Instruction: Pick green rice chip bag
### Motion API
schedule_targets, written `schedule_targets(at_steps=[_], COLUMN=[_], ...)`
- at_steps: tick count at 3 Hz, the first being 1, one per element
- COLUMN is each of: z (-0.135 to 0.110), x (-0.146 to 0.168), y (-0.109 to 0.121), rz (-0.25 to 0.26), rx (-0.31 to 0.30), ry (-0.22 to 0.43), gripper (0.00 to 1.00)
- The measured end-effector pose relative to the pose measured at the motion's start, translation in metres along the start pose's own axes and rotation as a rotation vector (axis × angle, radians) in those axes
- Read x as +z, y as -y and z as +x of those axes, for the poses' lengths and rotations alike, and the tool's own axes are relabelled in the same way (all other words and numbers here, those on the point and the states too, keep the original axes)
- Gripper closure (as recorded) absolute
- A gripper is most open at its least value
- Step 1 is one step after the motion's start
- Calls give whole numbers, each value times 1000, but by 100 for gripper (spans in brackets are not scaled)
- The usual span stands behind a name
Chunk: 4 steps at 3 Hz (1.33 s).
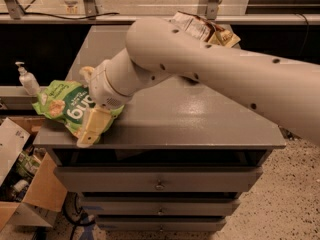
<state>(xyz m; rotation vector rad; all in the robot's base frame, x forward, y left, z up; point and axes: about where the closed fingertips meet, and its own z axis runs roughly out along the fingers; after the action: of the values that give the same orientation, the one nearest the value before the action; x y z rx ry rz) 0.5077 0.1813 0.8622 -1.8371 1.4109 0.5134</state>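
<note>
The green rice chip bag (62,105) lies flat at the front left corner of the grey cabinet top (200,119). My gripper (88,103) is low over the bag's right end. Its fingers are spread: one pale finger (92,128) is down at the bag's front edge near the cabinet's edge, and the other (86,74) shows behind the bag. The bag's right part is hidden under my wrist. The bag still rests on the top.
A brown and white snack bag (205,29) lies at the back of the top, partly behind my arm. A pump bottle (27,79) stands on a ledge to the left. Cardboard boxes (22,184) sit on the floor at lower left. Drawers (160,184) front the cabinet.
</note>
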Motion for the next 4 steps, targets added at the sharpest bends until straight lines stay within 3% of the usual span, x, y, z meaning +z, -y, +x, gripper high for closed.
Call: schedule_targets(at_steps=[1, 2, 4], z=[-9, -13, -14], x=[30, 51, 58], y=[1, -2, -6], rz=[-46, -77, -72], rx=[9, 19, 24], ry=[-2, -44, -115], gripper=[0, 19, 64])
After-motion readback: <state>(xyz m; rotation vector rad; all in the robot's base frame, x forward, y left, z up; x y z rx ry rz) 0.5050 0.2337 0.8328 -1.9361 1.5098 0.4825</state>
